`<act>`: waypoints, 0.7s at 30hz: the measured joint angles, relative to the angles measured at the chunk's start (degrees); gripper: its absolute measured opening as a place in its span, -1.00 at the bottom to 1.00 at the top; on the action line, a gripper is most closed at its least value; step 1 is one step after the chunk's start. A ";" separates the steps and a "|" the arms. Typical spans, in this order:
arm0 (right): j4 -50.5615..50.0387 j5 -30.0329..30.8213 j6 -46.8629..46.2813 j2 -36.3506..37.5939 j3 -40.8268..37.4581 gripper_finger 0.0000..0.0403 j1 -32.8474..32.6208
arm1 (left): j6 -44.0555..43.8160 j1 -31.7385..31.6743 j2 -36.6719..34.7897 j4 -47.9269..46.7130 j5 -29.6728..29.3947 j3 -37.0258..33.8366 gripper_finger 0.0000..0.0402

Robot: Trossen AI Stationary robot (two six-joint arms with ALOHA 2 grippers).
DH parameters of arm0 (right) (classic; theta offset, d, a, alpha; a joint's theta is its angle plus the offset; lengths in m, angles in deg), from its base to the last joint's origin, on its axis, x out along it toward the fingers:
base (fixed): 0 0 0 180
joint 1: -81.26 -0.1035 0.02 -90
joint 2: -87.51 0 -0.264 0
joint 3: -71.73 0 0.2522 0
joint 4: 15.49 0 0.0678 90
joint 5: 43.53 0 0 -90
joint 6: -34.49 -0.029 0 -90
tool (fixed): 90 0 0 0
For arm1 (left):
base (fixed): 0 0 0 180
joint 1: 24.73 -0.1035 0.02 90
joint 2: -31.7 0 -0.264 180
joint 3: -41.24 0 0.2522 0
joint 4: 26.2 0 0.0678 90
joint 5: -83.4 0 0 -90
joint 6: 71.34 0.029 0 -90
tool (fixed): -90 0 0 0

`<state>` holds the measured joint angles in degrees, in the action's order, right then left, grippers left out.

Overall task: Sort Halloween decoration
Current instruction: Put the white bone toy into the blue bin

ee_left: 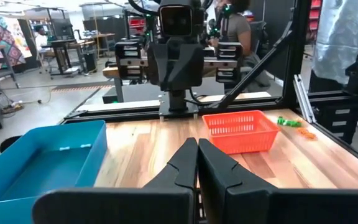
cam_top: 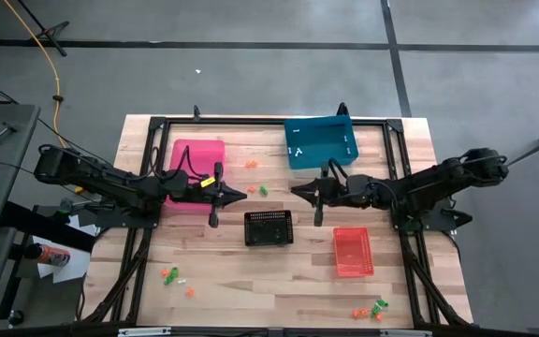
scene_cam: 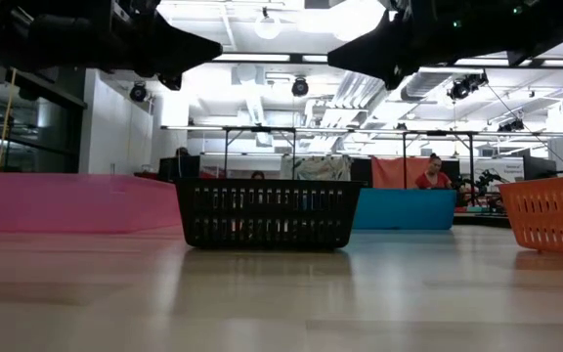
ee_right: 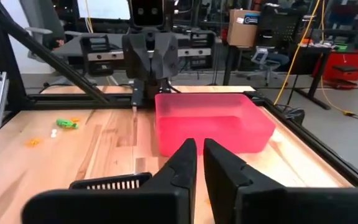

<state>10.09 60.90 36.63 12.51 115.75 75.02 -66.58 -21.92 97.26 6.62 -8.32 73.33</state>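
Observation:
The Halloween decoration lies as tiny orange, green and white trinkets in three loose groups on the wooden table: between the two grippers (cam_top: 256, 189), at the near left (cam_top: 171, 275) and at the near right (cam_top: 372, 309). My left gripper (cam_top: 241, 196) hangs level above the table beside the pink bin (cam_top: 195, 173), shut and empty (ee_left: 197, 152). My right gripper (cam_top: 295, 189) faces it from the right, level and above the table. Its fingers (ee_right: 200, 152) stand almost together with nothing between them. Neither gripper touches a trinket.
A blue bin (cam_top: 319, 142) stands at the far middle. A black basket (cam_top: 269, 227) sits just near of the two grippers, and a red basket (cam_top: 353, 252) at the near right. A dark metal frame (cam_top: 396, 131) runs round the table. People show in the room beyond.

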 joint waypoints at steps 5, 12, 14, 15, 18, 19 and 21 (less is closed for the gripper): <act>-0.16 -0.04 0.29 0.00 0.02 -0.96 -0.14 | 0.00 0.00 0.00 -0.01 -0.02 0.00 -1.00; -3.10 -4.96 -7.93 1.97 0.10 -0.90 -1.75 | 0.00 0.00 0.00 -0.06 -0.02 0.00 -1.00; -6.99 -8.21 -11.75 3.32 0.79 -0.88 -3.65 | -0.02 -0.02 0.00 -0.46 -0.02 0.00 -1.00; -9.79 -8.93 -13.58 4.00 1.29 -0.87 -4.82 | 0.00 -0.02 0.02 -0.58 -0.02 0.00 -1.00; -18.10 -8.33 -17.85 5.28 3.73 -0.84 -8.99 | -0.02 0.00 0.02 -0.54 -0.02 0.00 -1.00; -20.75 -7.79 -18.73 5.42 4.64 -0.83 -10.48 | -0.02 0.00 0.02 -0.52 -0.02 0.00 -1.00; -25.74 -6.14 -19.93 5.42 6.45 -0.80 -13.07 | -0.06 0.00 0.02 -0.54 -0.02 0.00 -1.00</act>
<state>-15.64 54.76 16.70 17.93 122.20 61.96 -66.64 -21.92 97.28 6.08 -8.34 73.33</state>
